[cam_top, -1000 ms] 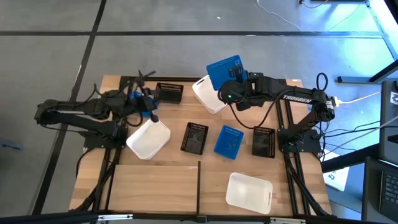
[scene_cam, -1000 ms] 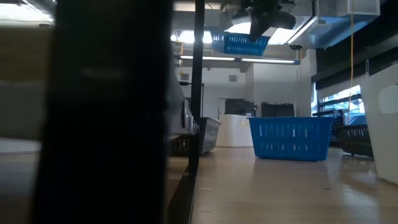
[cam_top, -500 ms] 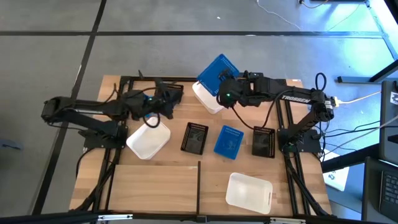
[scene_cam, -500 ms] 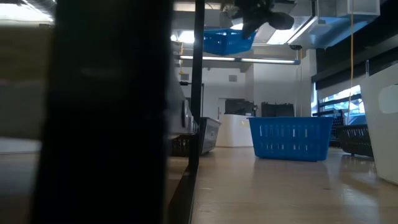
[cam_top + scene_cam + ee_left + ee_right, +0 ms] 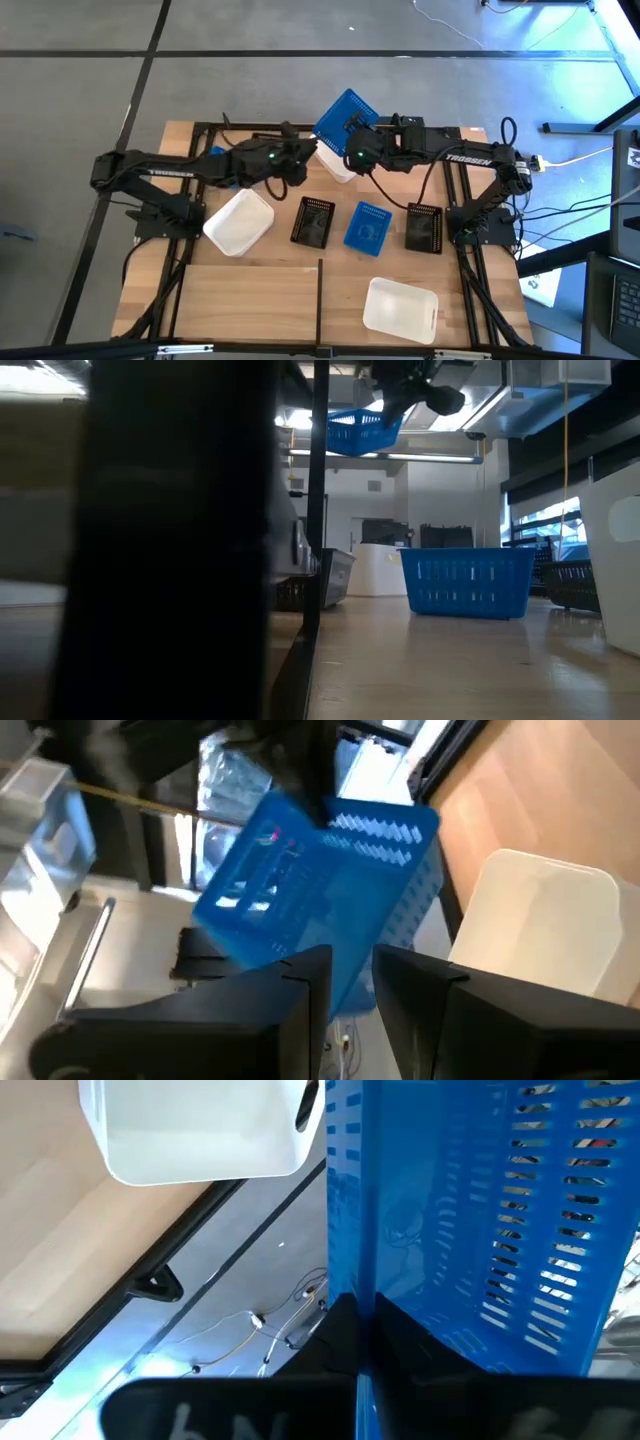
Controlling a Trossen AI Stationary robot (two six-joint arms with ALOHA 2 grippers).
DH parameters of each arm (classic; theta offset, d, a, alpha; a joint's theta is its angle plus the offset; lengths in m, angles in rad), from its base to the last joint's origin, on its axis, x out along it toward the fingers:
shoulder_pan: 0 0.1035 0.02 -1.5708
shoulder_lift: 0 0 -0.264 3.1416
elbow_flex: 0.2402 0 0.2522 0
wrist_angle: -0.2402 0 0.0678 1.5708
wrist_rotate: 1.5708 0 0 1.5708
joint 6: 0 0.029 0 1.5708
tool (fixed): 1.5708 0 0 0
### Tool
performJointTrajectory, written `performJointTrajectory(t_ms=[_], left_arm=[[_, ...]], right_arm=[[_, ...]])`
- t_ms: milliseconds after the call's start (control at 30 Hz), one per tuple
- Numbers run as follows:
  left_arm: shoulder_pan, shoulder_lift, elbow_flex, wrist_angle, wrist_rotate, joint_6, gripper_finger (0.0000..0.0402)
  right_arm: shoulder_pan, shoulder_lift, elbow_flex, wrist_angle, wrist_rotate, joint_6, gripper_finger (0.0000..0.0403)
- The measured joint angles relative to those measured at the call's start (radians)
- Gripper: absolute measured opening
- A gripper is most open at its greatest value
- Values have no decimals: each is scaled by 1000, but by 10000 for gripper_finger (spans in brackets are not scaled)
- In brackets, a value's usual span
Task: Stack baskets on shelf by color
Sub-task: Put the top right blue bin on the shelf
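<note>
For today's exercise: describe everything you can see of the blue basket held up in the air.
The blue basket is a small rectangular plastic tub with slotted walls. It hangs tilted above the shelf's far edge, over a white basket. The right gripper is shut on its wall. The left gripper, open, is close by, not touching.

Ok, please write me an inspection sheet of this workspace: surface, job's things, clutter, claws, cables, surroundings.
Surface: light wooden shelf edged by black rails.
Job's things: one blue basket held up in the air, tilted; another blue basket on the wood between two black baskets; three white baskets.
Clutter: nothing seen.
Claws: right claw shut on the raised blue basket's wall; left claw open, close beside that basket, not touching it as far as I can tell.
Cables: black cables along both arms; white cable on the floor.
Surroundings: grey floor; no person seen.
</note>
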Motion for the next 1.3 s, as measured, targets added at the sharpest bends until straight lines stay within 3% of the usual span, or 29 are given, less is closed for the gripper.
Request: performJointTrajectory(t_ms=[267, 600, 1133, 1300], left_arm=[[35, 58, 64, -4, 26, 44, 72], [38, 54, 66, -121, 26, 43, 72], [38, 54, 66, -118, 26, 46, 72], [38, 54, 66, -118, 25, 130, 72]], right_arm=[[2, 0, 0, 5, 5, -1, 2], [10, 0, 0, 5, 8, -3, 2], [13, 0, 0, 4, 7, -4, 3], [13, 0, 0, 4, 6, -1, 3]])
